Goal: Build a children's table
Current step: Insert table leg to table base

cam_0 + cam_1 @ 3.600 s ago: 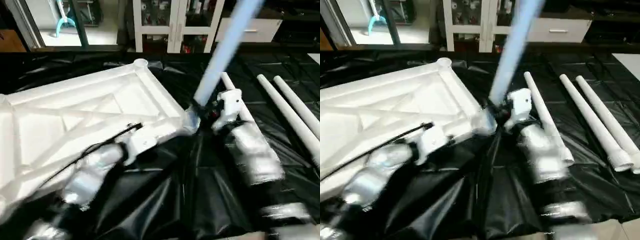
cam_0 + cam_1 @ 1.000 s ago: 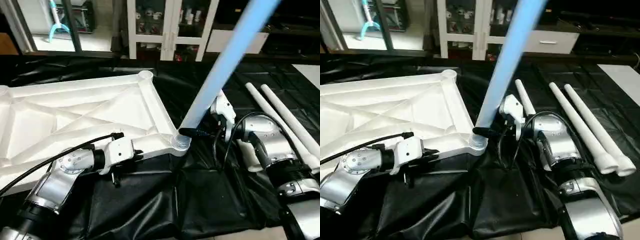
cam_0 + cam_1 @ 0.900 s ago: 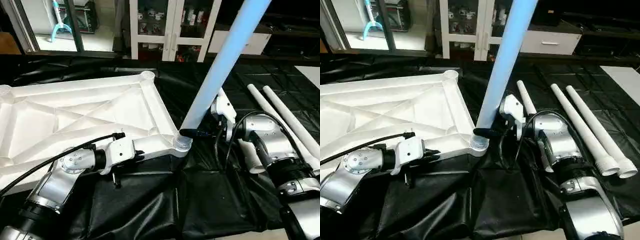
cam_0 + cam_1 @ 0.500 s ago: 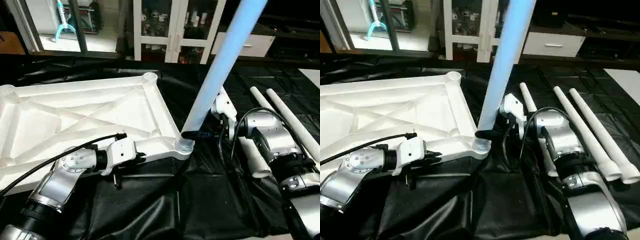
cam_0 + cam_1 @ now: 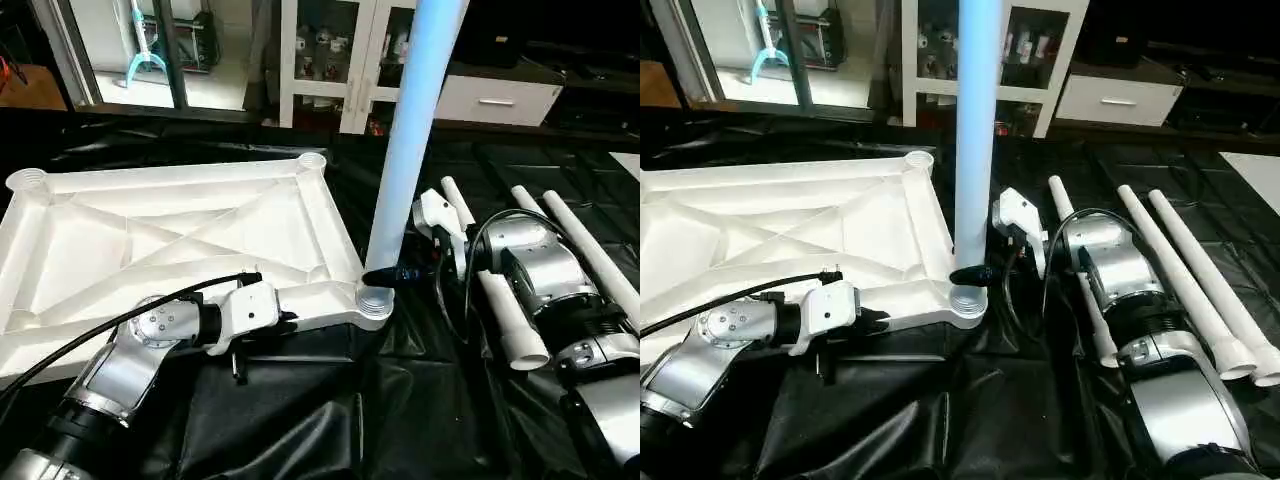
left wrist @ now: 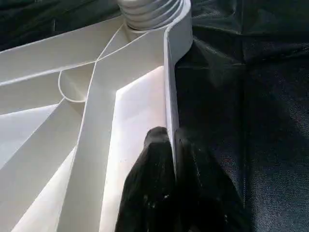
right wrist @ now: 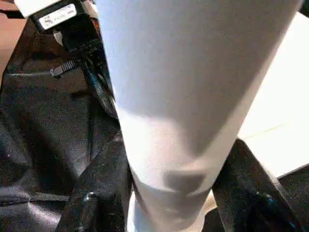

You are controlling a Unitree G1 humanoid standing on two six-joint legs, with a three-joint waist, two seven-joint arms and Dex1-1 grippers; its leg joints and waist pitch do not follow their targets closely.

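The white table top [image 5: 170, 240] lies underside up on black plastic sheeting [image 5: 330, 420], its diagonal ribs showing. The left gripper [image 6: 170, 145] is pinched shut on the near rim of the top, one finger on each side of the thin wall. At the near right corner socket [image 5: 375, 300], a white leg [image 5: 410, 130] stands almost upright, its lower end in the socket. The right gripper [image 5: 970, 275] clasps that leg just above the socket, fingers [image 7: 99, 188] on both sides. Further right, three more legs [image 5: 1185, 290] lie loose on the sheeting.
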